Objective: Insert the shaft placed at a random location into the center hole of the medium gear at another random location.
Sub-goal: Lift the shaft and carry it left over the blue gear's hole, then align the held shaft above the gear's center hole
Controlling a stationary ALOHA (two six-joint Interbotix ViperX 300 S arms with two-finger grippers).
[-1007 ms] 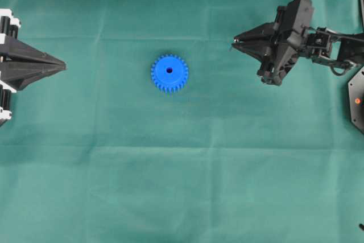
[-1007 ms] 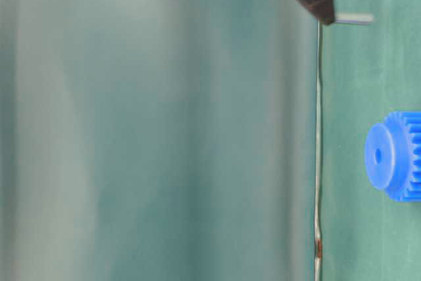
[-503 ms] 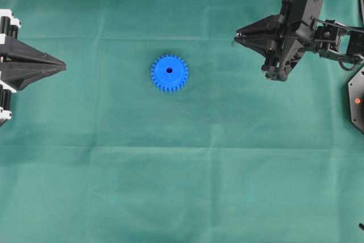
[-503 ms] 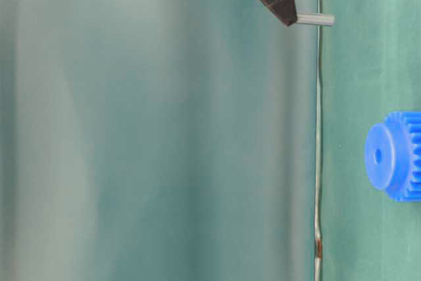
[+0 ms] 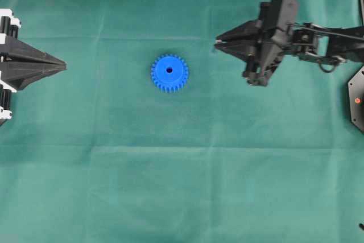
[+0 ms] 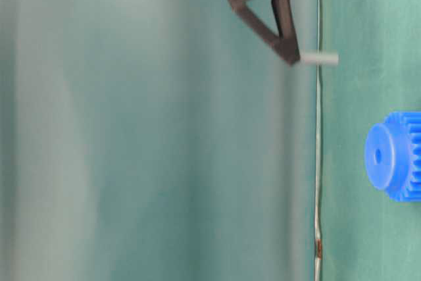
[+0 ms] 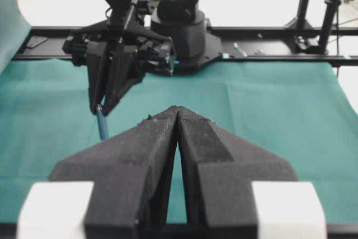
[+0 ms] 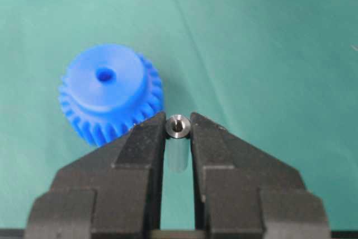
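Right gripper point(image 8: 178, 132): clamped on the shaft point(image 8: 178, 126), a small grey pin with a shiny hollow end, axis pointing down, raised off the cloth. Medium gear point(image 5: 169, 73): blue, toothed, flat mid-table, center hole point(image 5: 169, 70) up, left of that gripper in the overhead view. Left gripper point(image 7: 178, 117): closed, empty, farther off

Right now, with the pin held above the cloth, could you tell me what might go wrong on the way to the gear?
1. The shaft is pinched only at the very tips of the right gripper fingers; it could slip or tilt.
2. The center hole looks barely as wide as the shaft, so slight misalignment could jam it on the hub.
3. The medium gear lies loose on the cloth; an off-center push may slide it.
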